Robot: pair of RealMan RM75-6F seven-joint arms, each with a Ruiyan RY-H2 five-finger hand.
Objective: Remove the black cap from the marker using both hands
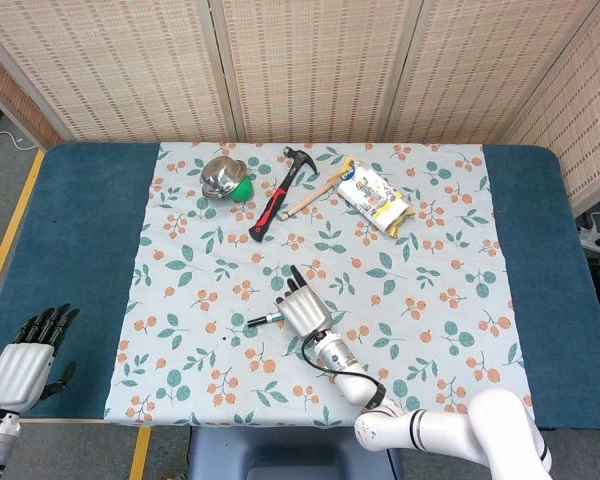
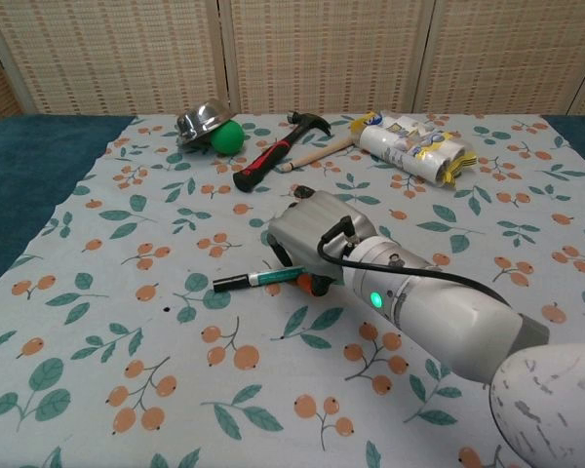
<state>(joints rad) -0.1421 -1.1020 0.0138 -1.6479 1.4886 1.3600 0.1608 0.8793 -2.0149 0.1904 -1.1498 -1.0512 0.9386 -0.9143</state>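
Note:
The marker [image 2: 263, 280] lies on the floral cloth [image 2: 97, 322], its black cap pointing left and its teal barrel running under my right hand [image 2: 312, 234]. That hand's fingers are curled down around the barrel end, and the cap end stays free. In the head view the marker [image 1: 263, 318] sticks out to the left of the right hand [image 1: 302, 311], slightly slanted. My left hand [image 1: 25, 360] hangs at the bottom left off the cloth, far from the marker, fingers apart and holding nothing. It is hidden from the chest view.
At the back of the cloth are a steel bowl [image 1: 220, 175] leaning on a green ball [image 1: 242, 187], a red-and-black hammer [image 1: 277, 200], a wooden handle [image 1: 305, 200] and a snack packet [image 1: 375, 197]. Blue table [image 1: 70, 230] borders the cloth.

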